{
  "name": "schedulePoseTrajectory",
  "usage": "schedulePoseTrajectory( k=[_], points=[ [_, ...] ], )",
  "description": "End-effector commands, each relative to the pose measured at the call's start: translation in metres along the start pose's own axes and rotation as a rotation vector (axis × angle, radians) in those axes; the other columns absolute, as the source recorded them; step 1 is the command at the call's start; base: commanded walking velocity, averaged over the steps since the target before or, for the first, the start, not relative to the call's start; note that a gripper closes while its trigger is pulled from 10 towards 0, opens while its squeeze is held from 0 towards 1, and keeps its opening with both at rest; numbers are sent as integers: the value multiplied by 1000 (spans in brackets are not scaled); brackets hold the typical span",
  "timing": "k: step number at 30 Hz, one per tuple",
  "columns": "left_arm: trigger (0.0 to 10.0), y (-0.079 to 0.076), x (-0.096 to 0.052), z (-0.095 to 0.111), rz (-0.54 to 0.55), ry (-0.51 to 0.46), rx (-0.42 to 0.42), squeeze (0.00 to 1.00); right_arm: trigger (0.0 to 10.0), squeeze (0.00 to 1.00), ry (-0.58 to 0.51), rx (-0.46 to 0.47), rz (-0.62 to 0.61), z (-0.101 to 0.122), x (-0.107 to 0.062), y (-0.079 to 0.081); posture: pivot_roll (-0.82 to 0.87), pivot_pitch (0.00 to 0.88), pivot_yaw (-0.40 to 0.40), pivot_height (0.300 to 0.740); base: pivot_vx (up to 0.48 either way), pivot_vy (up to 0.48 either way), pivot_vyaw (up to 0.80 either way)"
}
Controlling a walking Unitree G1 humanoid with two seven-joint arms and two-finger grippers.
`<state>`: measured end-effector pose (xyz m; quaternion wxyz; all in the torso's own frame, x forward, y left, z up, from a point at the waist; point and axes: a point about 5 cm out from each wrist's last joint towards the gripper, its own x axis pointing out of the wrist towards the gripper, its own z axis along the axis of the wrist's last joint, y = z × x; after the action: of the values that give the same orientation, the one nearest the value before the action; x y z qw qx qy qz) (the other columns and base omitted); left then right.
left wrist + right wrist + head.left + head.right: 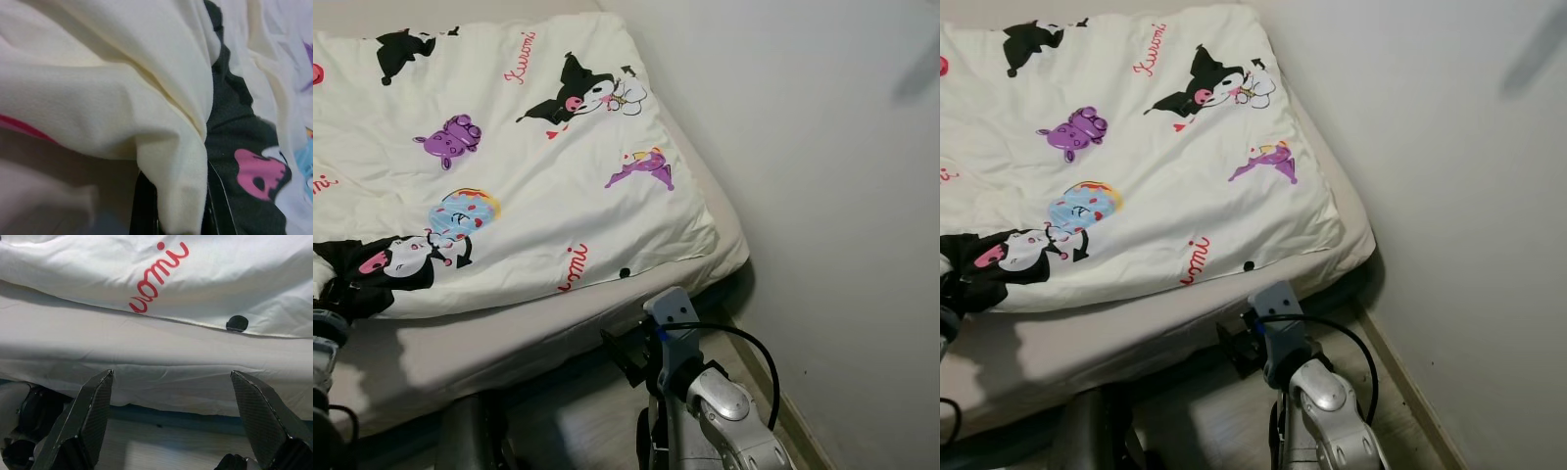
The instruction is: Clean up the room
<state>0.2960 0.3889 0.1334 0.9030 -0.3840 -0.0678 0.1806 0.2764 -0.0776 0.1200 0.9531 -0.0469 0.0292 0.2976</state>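
My left gripper (168, 220) pinches the quilt (509, 166) hem at the bed's (509, 343) near edge to straighten it, while my right gripper (171, 426) waits spread before the mattress side.

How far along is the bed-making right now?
Mostly done: the blanket lies spread over the mattress, fairly flat. In hand: the left gripper has its jaws shut on the blanket's near edge. Left: the right gripper hangs open before the bed's side, holding nothing; the near edge looks rumpled and needs straightening.
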Motion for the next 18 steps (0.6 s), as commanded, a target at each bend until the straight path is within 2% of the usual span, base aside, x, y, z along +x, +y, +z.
schedulePoseTrajectory(
  k=[1,3,5,7,12,17,18],
  points=[
    [0,11,-7,3,-15,42,50,0,10000,0,29,15,-4,-8,-4,1,-217,482,-43,561,0,0,0],
    [0,11,-7,3,-15,42,50,0,10000,0,29,15,-4,-8,-4,1,-217,482,-43,561,0,0,0],
    [0,23,-18,13,-71,63,79,0,10000,0,27,16,-10,-9,-4,-1,-200,474,-36,561,0,0,0],
    [0,28,-23,17,-87,70,90,0,10000,0,27,17,-12,-10,-4,-1,-200,474,-36,561,0,0,0],
    [0,52,-45,43,-78,43,142,0,10000,0,27,20,-7,-11,-2,1,-179,466,-36,561,0,0,0],
    [0,63,-58,51,-94,53,174,0,10000,0,27,25,-2,-12,-1,3,-170,464,-37,561,0,0,0],
    [0,66,-63,47,-110,86,198,0,10000,0,28,25,0,-13,-1,3,-163,464,-34,561,0,0,0]
  ],
)
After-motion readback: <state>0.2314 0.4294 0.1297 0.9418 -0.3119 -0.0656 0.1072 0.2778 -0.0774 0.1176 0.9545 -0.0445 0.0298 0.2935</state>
